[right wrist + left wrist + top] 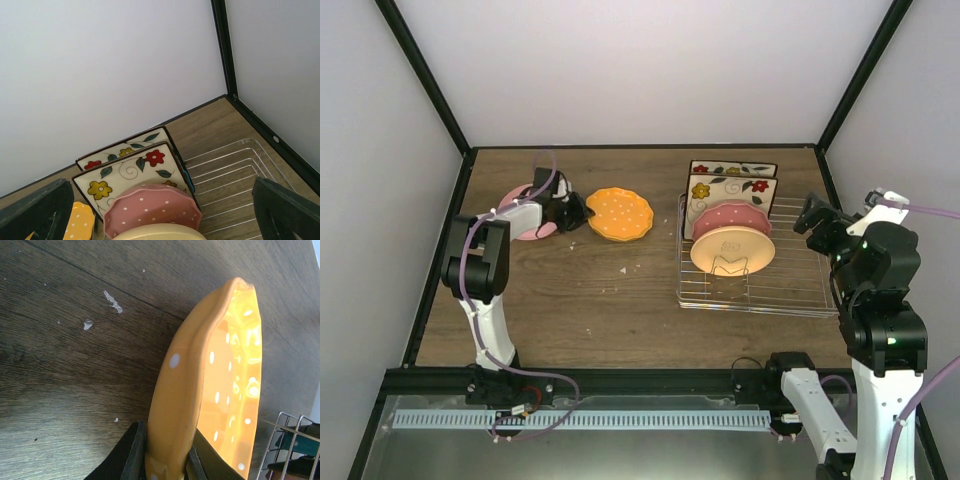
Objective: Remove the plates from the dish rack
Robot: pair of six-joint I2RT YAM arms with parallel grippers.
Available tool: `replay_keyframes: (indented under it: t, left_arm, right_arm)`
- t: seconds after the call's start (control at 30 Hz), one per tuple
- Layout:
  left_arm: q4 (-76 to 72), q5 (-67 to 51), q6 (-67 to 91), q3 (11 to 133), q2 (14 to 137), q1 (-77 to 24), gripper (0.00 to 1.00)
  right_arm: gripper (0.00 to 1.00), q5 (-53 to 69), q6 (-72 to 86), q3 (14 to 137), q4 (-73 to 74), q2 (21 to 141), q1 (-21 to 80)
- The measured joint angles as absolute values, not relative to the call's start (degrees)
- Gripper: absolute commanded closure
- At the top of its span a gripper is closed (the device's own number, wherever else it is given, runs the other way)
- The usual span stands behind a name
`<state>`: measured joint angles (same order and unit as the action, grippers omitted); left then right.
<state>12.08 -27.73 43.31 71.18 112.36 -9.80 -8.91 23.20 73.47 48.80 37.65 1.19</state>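
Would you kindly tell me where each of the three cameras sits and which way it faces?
Top external: above and behind the arms, looking down at the table; left gripper, right gripper and dish rack show.
Left wrist: low over the tabletop, looking along the orange plate toward the rack; its fingers clamp the rim.
Right wrist: beside the rack's right edge, facing the racked plates and back wall; its open fingers fill the bottom corners.
Shared: all three show the orange plate.
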Motion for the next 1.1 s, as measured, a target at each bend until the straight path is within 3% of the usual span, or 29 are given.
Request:
replay_keyframes:
  t: [0.23, 0.53, 0.77, 1.1]
  left_arm:
    - [11.14, -28.38, 44.14, 71.37, 112.36, -9.8, 0.39]
    - [10.79, -28.38, 44.47, 71.48, 112.99, -10.02, 0.04]
    - [12.1, -26.63, 43.22, 72.71, 112.99, -10.61, 0.0]
    - [14.72, -19.97, 25.61, 87.83, 108.49, -11.84, 0.09]
  right_arm:
    - [0.0, -9.04, 23.44, 73.47, 48.95, 37.67, 1.19]
    - [0.0, -9.06, 23.51, 73.47, 49.06, 37.69, 1.19]
    - [0.0, -9.06, 24.08, 73.45, 49.3, 37.56, 1.21]
    - [0.0, -8.95, 24.58, 72.07, 49.19, 36.49, 1.19]
